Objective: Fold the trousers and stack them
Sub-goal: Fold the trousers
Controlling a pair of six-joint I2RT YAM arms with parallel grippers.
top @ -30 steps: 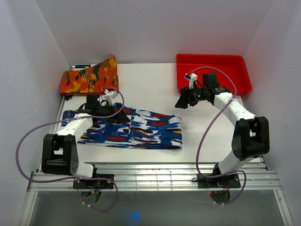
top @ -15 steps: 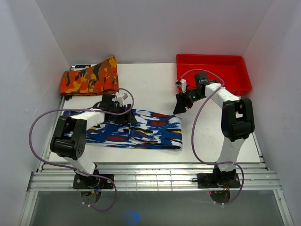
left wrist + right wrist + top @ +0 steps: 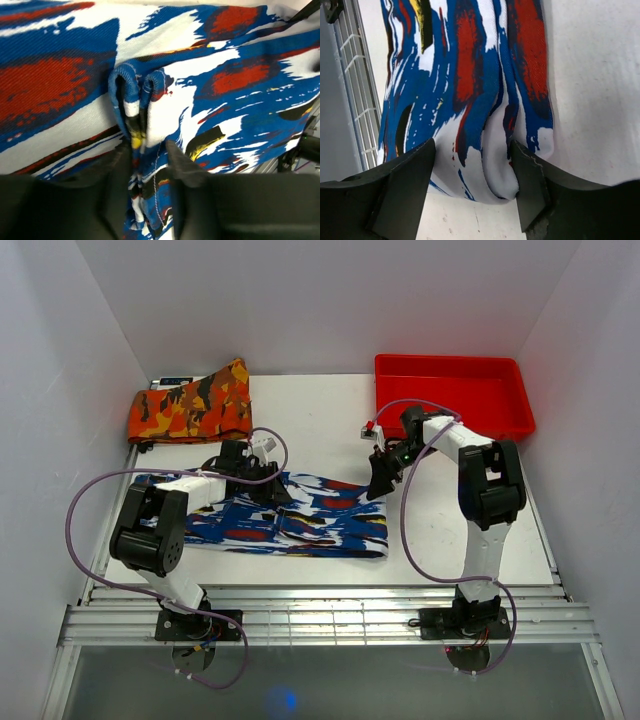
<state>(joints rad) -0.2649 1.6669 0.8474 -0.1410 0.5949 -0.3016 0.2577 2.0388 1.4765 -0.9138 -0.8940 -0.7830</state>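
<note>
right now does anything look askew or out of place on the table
Only the trousers: they have a small ridge of cloth bunched up in the left pincer; their right end is rucked up too, between the right pincer's fingers.

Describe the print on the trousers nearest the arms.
The soft fabric trousers: blue-and-white brushstrokes, red patches, yellow and black flecks; left wrist view.

Trousers blue/white brushstroke print w/ red patches

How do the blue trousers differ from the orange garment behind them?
The blue trousers are blue, white and red; the orange garment is orange with black patches. The blue trousers lie stretched out long; the orange garment sits compact. Both are printed fabric.
</note>
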